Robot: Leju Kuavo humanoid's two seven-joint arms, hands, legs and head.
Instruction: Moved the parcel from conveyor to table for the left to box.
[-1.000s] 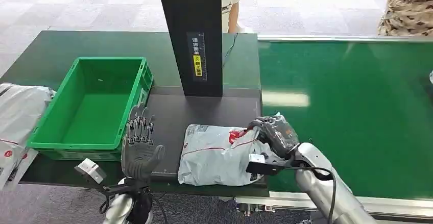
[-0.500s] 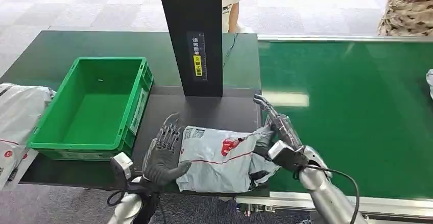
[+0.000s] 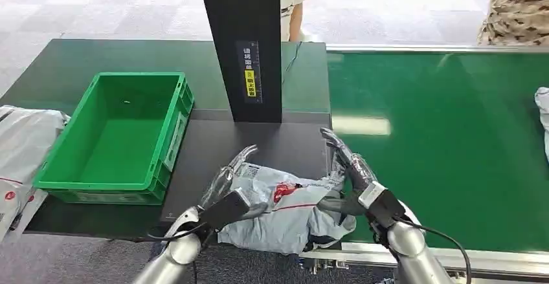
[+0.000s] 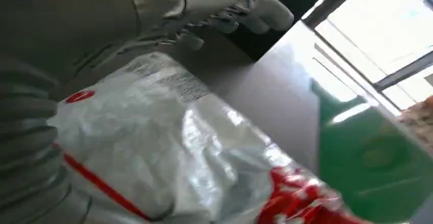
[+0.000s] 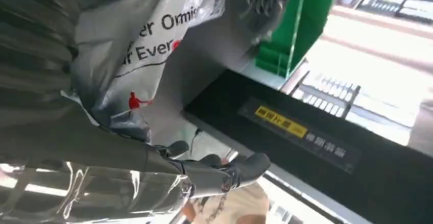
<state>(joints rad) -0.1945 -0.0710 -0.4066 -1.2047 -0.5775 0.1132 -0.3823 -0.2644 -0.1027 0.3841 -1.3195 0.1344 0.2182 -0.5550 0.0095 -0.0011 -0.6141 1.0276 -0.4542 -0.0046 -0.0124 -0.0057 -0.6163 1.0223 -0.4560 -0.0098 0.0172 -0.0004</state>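
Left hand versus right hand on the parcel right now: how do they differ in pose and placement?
The left hand stands at the parcel's end nearer the green crate, fingers raised and reaching forward, only the thumb over the bag. The right hand stands at the end nearer the conveyor, fingers raised and reaching forward above the bag. Both read as flanking. Both touch the same crumpled grey parcel on the dark table.

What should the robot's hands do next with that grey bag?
Probably both hands should close on the parcel together: both touch it on the table, and the green crate on the left waits empty.
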